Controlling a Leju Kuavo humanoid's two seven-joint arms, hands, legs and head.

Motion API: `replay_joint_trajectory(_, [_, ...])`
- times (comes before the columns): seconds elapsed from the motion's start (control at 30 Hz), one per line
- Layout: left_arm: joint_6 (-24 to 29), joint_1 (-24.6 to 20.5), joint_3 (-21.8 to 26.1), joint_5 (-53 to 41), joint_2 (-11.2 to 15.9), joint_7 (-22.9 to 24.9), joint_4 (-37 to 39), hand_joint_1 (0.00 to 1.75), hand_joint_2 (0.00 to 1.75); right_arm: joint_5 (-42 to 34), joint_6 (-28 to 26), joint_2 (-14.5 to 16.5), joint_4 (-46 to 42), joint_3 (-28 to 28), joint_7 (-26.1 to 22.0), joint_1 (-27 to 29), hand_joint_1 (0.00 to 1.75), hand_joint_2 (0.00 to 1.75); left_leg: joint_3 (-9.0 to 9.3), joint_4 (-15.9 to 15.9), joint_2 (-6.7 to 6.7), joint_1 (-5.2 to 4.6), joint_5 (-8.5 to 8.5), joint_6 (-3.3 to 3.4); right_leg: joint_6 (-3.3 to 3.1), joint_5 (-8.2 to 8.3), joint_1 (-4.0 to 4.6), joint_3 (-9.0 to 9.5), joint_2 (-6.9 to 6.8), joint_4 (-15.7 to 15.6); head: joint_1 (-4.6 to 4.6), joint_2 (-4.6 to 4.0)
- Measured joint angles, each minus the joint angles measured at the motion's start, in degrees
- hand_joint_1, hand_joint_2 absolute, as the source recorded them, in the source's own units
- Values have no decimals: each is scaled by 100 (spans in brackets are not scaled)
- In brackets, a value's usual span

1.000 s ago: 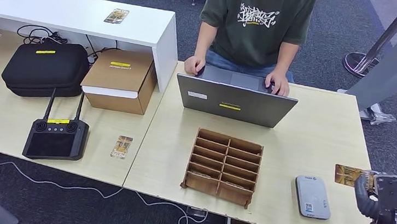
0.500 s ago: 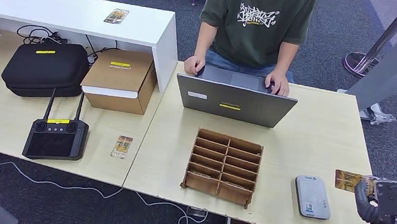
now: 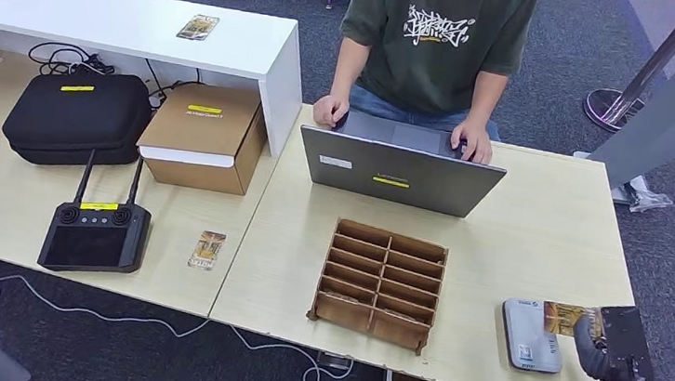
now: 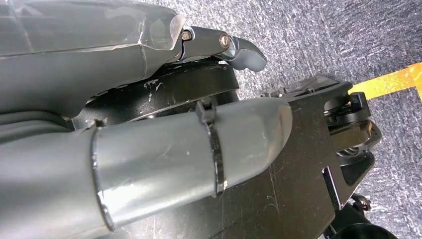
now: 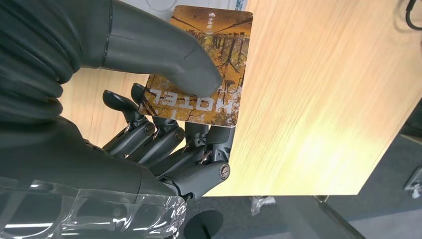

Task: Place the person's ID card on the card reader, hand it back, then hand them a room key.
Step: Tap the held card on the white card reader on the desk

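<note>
My right hand [image 3: 613, 343] is at the table's near right corner and pinches an orange-brown card [image 3: 564, 318] printed MOTEL. In the right wrist view the thumb presses on the card [image 5: 206, 74] with the fingers [image 5: 169, 144] under it. The card's far end reaches over the right upper corner of the grey card reader [image 3: 530, 335], which lies flat on the table. Whether card and reader touch I cannot tell. My left hand [image 4: 149, 114] hangs over grey carpet, holding nothing, fingers straight. The person [image 3: 437, 41] stands behind the table with both hands at a laptop [image 3: 397, 168].
A brown slotted wooden tray [image 3: 381, 283] sits left of the reader. Another card [image 3: 207, 250] lies on the left table near a black controller [image 3: 94, 232]; a third card [image 3: 198, 27] lies on the white shelf. A black case [image 3: 77, 116] and cardboard box [image 3: 201, 133] stand behind.
My right hand has moved down with the card, bringing its end from beside the reader to over the reader's corner. The person has not moved.
</note>
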Motion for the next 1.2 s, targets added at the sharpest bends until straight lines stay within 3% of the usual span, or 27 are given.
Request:
replay_joint_trajectory(0.8, [22,8,7,56,3,-107,0,0,0,24,16,24,286,261,-101,-27,175,175,1,0,0,0,0,0,0,0,0,0,0,0,0,0])
replay_joint_trajectory(1.2, [-40,9,7,48,56,-105,0,0,0,372,-176,24,91,345,174,92,175,175,3,0,2,0,0,0,0,0,0,0,2,0,0,0])
